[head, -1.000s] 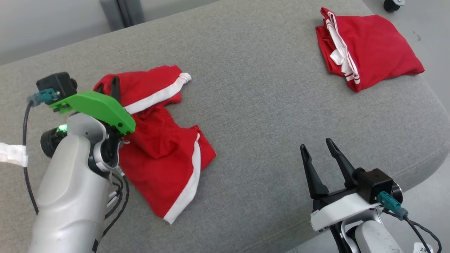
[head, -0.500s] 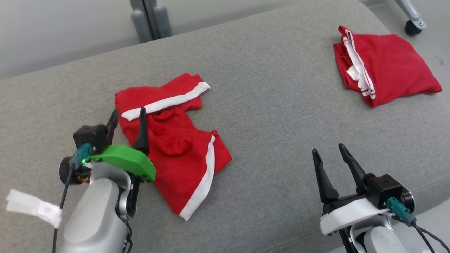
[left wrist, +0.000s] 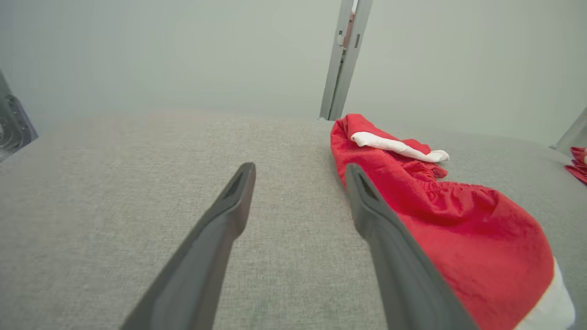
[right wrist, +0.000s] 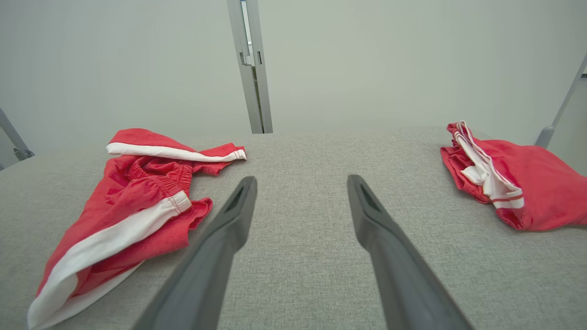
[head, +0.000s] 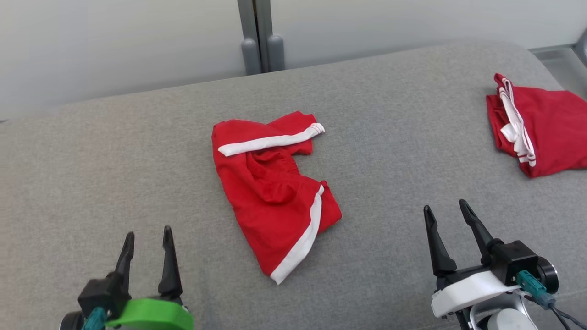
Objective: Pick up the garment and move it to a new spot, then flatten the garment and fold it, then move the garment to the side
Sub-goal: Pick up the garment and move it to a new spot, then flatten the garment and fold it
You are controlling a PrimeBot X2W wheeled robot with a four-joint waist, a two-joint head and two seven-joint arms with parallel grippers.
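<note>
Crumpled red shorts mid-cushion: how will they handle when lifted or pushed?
Likely floppy: the red shorts lie creased and bunched, so should drape. Probably light: thin fabric. Pushed on the textured grey cushion, they'd likely wrinkle, not slide.

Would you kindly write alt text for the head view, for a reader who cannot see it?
A crumpled red garment with white stripes lies in the middle of a grey padded surface. The left end effector and right end effector are open and empty near the bottom corners, apart from it. A second red garment, folded, sits at the right edge.
</note>
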